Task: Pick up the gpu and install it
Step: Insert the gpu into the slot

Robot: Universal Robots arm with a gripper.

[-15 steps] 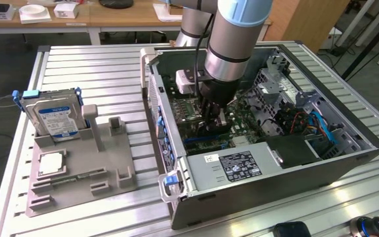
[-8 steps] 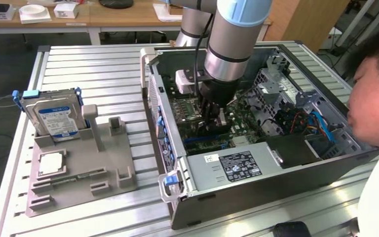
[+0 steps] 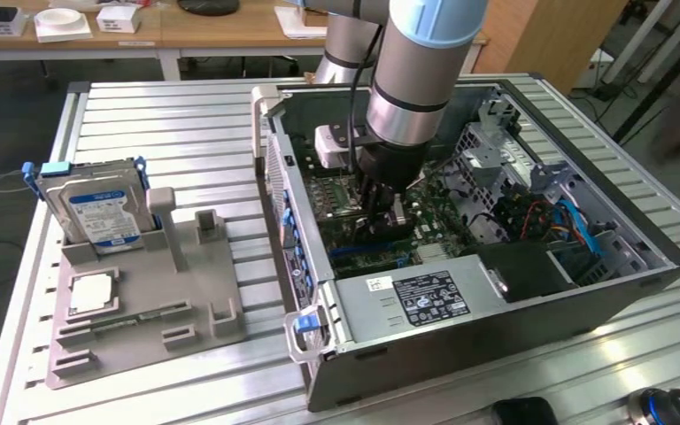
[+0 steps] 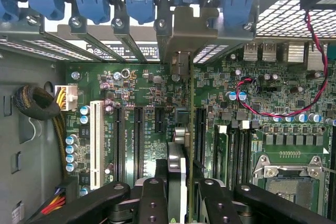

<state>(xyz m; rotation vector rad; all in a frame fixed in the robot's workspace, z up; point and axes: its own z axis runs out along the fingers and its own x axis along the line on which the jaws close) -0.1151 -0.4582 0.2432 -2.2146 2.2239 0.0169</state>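
- Here the gripper reaches down inside the open computer case, just over the green motherboard.
- Its black fingers are clamped on the gpu, which stands edge-on between them, its metal end toward the rear bracket slots.
- The card sits along a black expansion slot; whether it is seated cannot be told.
- Outside, a hard drive stands in a grey holder.
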